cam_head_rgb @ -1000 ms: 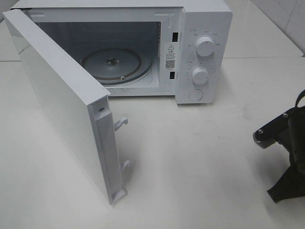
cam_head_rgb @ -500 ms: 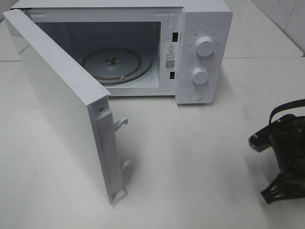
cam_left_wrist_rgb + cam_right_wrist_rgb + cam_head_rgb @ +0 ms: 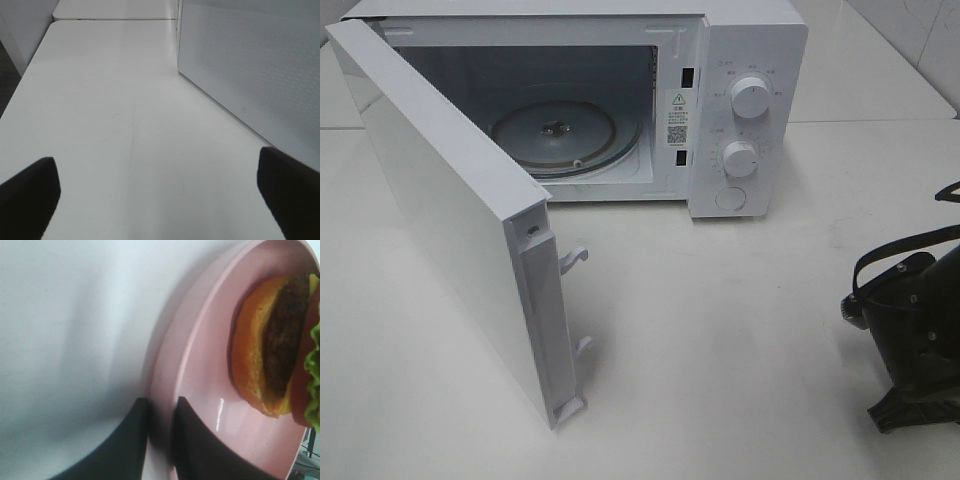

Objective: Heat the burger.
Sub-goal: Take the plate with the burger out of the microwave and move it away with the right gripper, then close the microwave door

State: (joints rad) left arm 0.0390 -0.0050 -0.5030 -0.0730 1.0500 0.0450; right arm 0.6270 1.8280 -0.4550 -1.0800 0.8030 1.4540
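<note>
Over the last second the right arm (image 3: 915, 340) has dropped lower and pulled slightly back from the microwave (image 3: 740, 110), whose door (image 3: 460, 230) stands wide open on a bare turntable (image 3: 555, 135). Judging by that, it is setting its load down on the counter and starting to let go.

Only the right wrist view shows that load: the right fingers (image 3: 159, 432) straddle the rim of a pink plate (image 3: 200, 370), one each side, with the burger (image 3: 277, 345) lying on it. Neither appears in the high view.

The left fingers (image 3: 30, 195) are spread wide over the counter (image 3: 115, 110), outside the door, holding nothing.
</note>
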